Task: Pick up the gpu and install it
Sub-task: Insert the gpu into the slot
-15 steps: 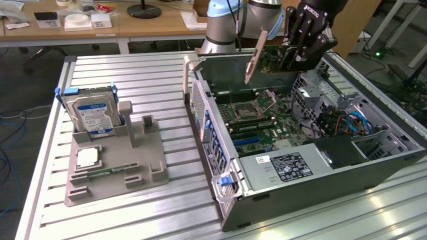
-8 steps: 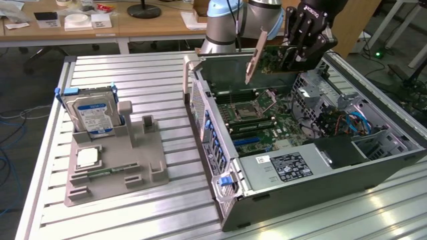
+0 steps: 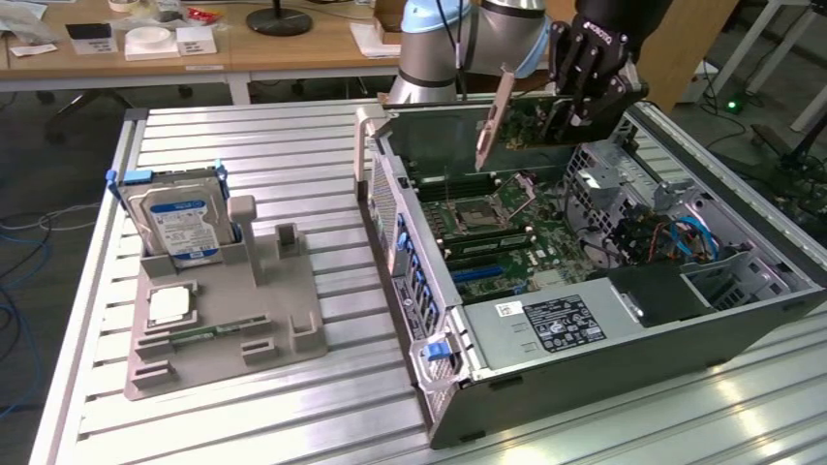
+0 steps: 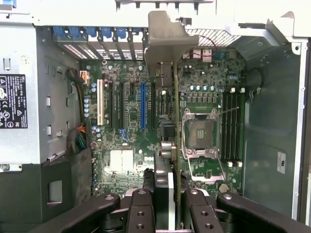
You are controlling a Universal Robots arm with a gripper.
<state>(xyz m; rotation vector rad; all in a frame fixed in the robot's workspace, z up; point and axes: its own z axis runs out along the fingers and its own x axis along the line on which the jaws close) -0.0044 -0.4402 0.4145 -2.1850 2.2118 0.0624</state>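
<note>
The gpu (image 3: 520,124) hangs on edge above the open computer case (image 3: 427,320), its metal bracket (image 3: 490,118) pointing down toward the motherboard (image 3: 498,232). My gripper (image 3: 584,95) is shut on the card's upper edge, at the far side of the case. In the wrist view the gpu (image 4: 176,145) is a thin edge-on strip between my two black fingers (image 4: 141,206), and its bracket (image 4: 165,41) reaches toward the case's rear slots. The card sits over the motherboard (image 4: 129,158) beside the blue expansion slot (image 4: 143,107), clear of the board.
On the exterior view's left a grey holder (image 3: 227,320) carries a blue-labelled hard drive (image 3: 181,221) and a small green memory stick (image 3: 207,332). Inside the case are a CPU socket (image 4: 200,133), memory slots (image 4: 232,126), a power supply (image 3: 559,325) and blue cables (image 3: 691,237).
</note>
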